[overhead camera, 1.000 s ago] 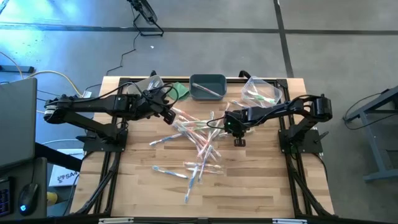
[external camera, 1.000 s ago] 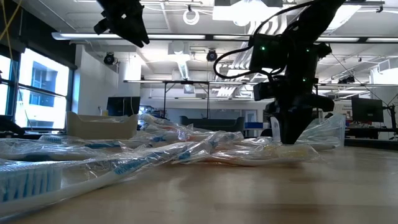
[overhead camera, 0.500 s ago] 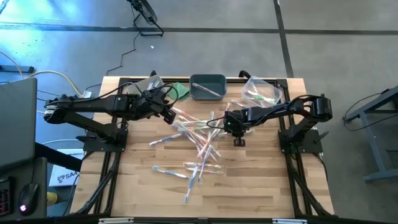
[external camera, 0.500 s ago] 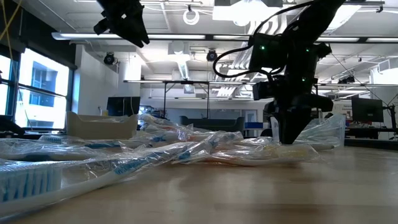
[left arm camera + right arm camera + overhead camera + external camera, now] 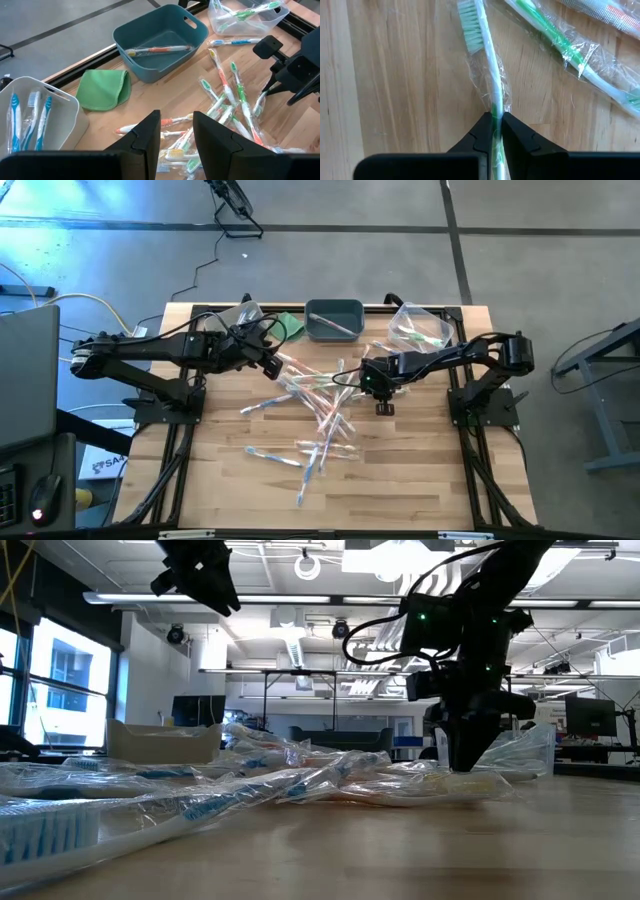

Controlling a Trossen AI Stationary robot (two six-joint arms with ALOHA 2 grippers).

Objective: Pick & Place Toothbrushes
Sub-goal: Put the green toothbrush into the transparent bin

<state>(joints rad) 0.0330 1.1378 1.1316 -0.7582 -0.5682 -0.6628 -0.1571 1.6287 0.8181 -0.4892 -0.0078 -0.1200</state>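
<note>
Sorting is sitting well short of finished. One pink-orange wrapped toothbrush (image 5: 159, 49) is lying in the teal plastic bin (image 5: 196, 30), a few blue ones are standing in the white bin (image 5: 65, 107), and green ones are resting in the clear plastic bin (image 5: 272, 15), while most of the thin see-through toothbrushes (image 5: 318, 415) are lying scattered across the wooden bench (image 5: 400, 480).

The right tool (image 5: 496, 131) is pressing down at the right edge of that heap, its two dark fingers clamped on the handle of a green-bristled toothbrush in crinkled clear wrap (image 5: 486, 75); the brush head is stretching straight ahead of it on the bench. Just beside it another green wrapped brush (image 5: 560, 42) is lying at an angle, apart from the held one.

The left tool (image 5: 176, 137) is hovering above the far side of the heap with its fingers apart and nothing between them. Ahead of it a folded green cloth (image 5: 104, 89) is lying between the white and teal bins. Overlapping wrappers in the pile are looking likely to snag as the held brush is lifted.
</note>
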